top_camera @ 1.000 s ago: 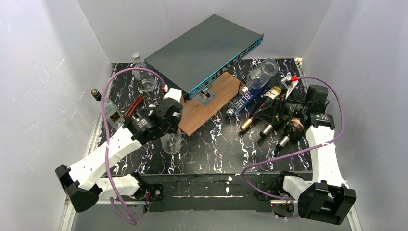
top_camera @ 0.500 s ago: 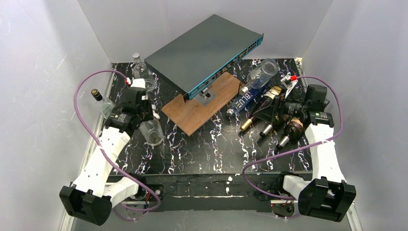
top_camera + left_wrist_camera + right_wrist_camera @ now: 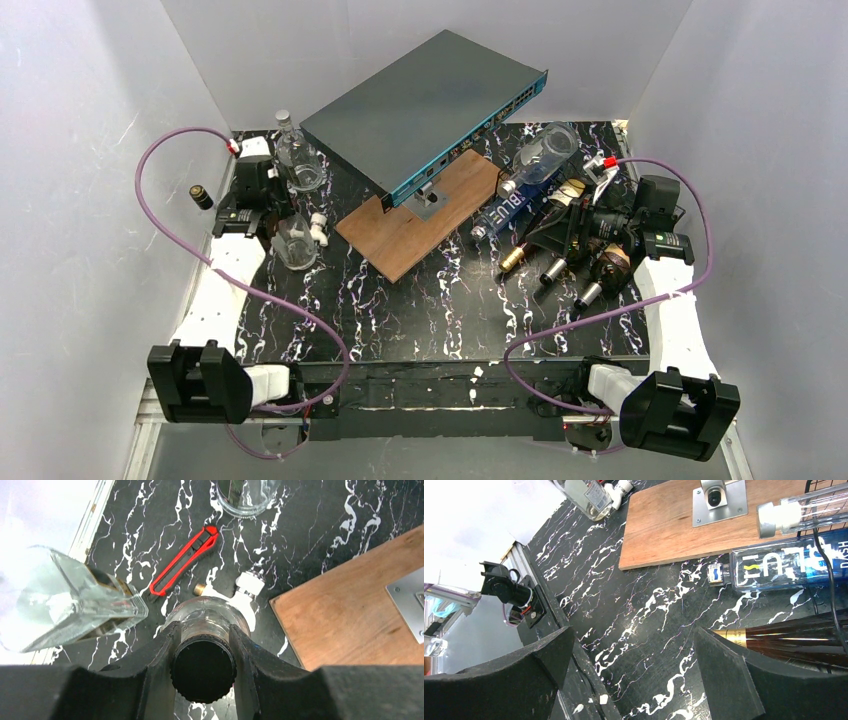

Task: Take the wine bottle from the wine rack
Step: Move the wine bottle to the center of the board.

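My left hand [image 3: 202, 635] is closed narrow on the neck of a clear glass bottle [image 3: 210, 617], one finger on each side just under its black cap. From above, that bottle hangs well clear of the wine rack, over at about 9 o'clock on the counter [image 3: 440, 310]. I cannot tell whether its base touches the marble. Around it in my left wrist view, a red utility knife [image 3: 184, 561] lies at 11 o'clock and a square clear bottle [image 3: 65, 600] lies at 9 o'clock. A white fitting with a brass end [image 3: 235, 592] sits just beside it at 1 o'clock, and the corner of the wooden board [image 3: 345, 615] is at 3 o'clock. That board carries the grey network switch [image 3: 420, 105], propped at a slant. My right hand [image 3: 633, 635] is spread wide and holds nothing, hanging at the wine rack [image 3: 565, 225] near 3 o'clock on the counter. Several bottles lie on that rack, necks pointing toward 7 o'clock. In my right wrist view, a dark wine bottle [image 3: 794, 640] with a gold-foil neck lies just past my finger. A white-lettered blue bottle [image 3: 784, 567] lies beyond it, beside the board.
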You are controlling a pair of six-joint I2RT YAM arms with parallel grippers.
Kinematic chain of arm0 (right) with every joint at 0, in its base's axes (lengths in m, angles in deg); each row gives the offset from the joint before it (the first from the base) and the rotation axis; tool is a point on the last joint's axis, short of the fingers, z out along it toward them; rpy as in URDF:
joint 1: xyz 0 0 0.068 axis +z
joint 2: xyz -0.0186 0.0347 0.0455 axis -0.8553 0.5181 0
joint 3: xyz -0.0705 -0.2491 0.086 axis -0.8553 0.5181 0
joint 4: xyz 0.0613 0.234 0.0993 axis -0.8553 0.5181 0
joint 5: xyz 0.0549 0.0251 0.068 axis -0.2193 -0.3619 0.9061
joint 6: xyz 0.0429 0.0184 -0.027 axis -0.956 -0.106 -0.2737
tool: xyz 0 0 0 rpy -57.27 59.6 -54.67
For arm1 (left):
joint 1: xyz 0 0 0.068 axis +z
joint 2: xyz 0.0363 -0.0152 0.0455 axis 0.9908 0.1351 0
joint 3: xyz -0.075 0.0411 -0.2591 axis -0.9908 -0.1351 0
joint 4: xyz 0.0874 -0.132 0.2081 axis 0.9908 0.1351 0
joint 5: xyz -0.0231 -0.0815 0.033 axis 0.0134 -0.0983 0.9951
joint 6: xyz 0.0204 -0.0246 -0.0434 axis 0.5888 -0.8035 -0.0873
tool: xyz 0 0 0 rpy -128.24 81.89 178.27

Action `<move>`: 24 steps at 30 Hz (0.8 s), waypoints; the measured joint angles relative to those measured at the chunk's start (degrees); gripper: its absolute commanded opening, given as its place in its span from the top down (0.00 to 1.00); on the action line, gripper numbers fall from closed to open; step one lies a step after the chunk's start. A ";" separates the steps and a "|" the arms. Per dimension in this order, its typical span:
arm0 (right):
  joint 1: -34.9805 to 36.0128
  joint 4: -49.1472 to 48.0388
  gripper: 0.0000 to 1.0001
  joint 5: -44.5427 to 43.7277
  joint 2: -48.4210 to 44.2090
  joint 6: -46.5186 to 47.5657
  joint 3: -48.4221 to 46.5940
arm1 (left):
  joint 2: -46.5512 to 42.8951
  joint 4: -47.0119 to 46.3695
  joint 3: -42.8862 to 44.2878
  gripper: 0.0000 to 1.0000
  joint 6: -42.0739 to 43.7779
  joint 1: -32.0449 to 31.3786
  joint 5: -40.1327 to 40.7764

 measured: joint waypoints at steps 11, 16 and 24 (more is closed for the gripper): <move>0.00 0.00 0.02 0.02 0.00 0.00 0.00 | 8.22 -6.38 4.66 1.00 2.82 3.28 -1.97; -0.07 0.02 0.02 0.02 0.00 0.02 0.00 | 11.72 -9.18 6.67 1.00 3.93 4.74 -2.56; -0.33 0.04 0.02 0.00 0.00 0.22 0.00 | 14.43 -12.28 7.93 0.70 4.85 5.62 -3.82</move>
